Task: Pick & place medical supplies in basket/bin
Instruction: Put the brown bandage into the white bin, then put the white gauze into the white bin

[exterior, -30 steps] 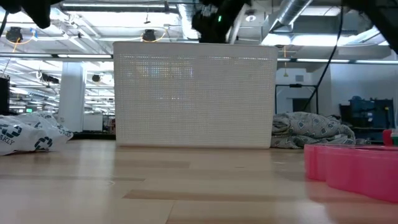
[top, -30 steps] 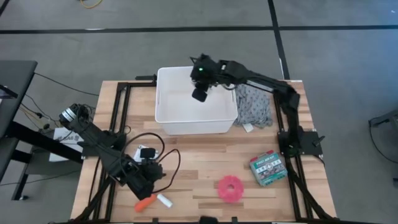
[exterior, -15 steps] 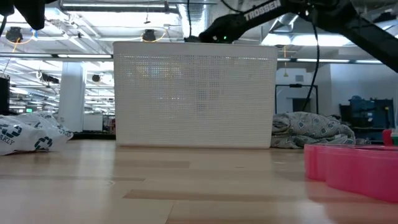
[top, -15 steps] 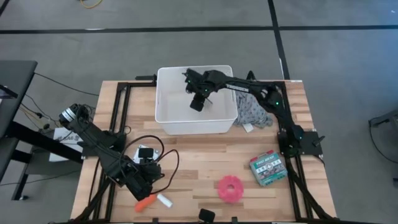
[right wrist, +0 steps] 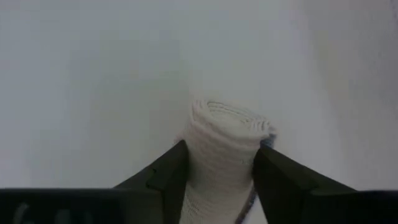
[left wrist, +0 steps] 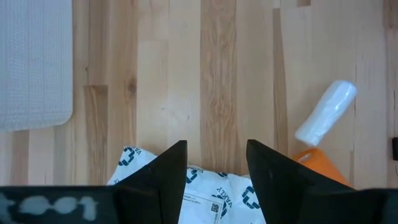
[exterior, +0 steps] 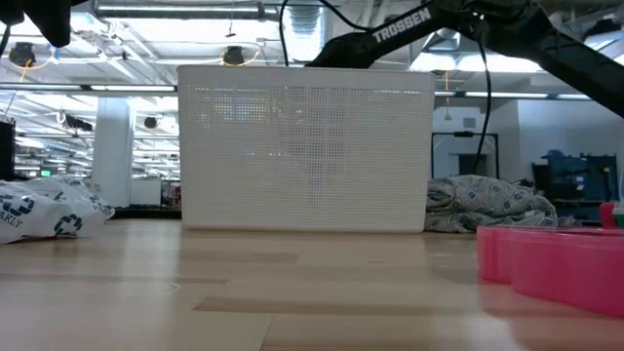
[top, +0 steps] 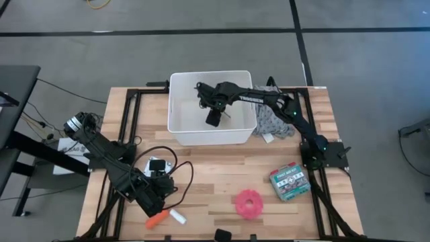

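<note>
Since a second ago your right gripper (right wrist: 217, 180) has sunk from above the rim into the large white rectangular plastic tub (top: 180, 107), its two dark fingers (right wrist: 168, 174) flanking the upright beige woven bandage roll (right wrist: 221, 155) near the floor; whether they still pinch it, you cannot tell. Your left gripper (left wrist: 214, 168) waits at the table's 7 o'clock with fingers spread over the white soft packet with green print (left wrist: 205, 193), the small white cylinder piece (left wrist: 324, 112) and orange cylinder (left wrist: 318, 165) just beside it.
</note>
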Motion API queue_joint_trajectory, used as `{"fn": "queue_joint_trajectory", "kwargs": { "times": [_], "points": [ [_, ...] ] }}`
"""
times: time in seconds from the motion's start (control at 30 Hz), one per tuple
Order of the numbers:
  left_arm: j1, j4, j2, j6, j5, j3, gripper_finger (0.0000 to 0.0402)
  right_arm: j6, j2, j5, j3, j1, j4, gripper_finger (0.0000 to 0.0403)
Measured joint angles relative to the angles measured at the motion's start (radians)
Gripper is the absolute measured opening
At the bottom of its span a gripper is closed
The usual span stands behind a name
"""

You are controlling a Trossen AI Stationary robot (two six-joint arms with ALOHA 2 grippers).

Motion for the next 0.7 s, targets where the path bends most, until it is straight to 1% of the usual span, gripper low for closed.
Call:
{"fn": "queue_joint_trajectory", "kwargs": {
  "times": [0.17, 0.27, 0.4, 0.47, 0.57, 0.7],
  "points": [
    [0.000, 0.000, 0.000, 0.000, 0.000, 0.000, 0.0157, 0.000, -0.004, 0.000, 0.000, -0.001, -0.026, 0.0221],
    [0.000, 0.000, 0.000, 0.000, 0.000, 0.000, 0.0157, 0.000, -0.004, 0.001, 0.000, 0.000, -0.036, 0.0243],
    [0.000, 0.000, 0.000, 0.000, 0.000, 0.000, 0.0157, -0.003, -0.005, 0.003, 0.000, 0.007, -0.041, 0.0249],
    [0.000, 0.000, 0.000, -0.001, 0.000, 0.000, 0.0158, -0.008, -0.008, 0.003, 0.016, 0.008, -0.088, 0.0249],
    [0.000, 0.001, 0.000, -0.001, 0.000, 0.000, 0.0158, -0.008, -0.012, 0.005, 0.068, 0.010, -0.157, 0.0249],
    [0.000, 0.004, 0.000, -0.027, 0.001, 0.000, 0.0158, 0.009, -0.013, 0.008, 0.179, 0.012, -0.257, 0.0249]
  ]
}}
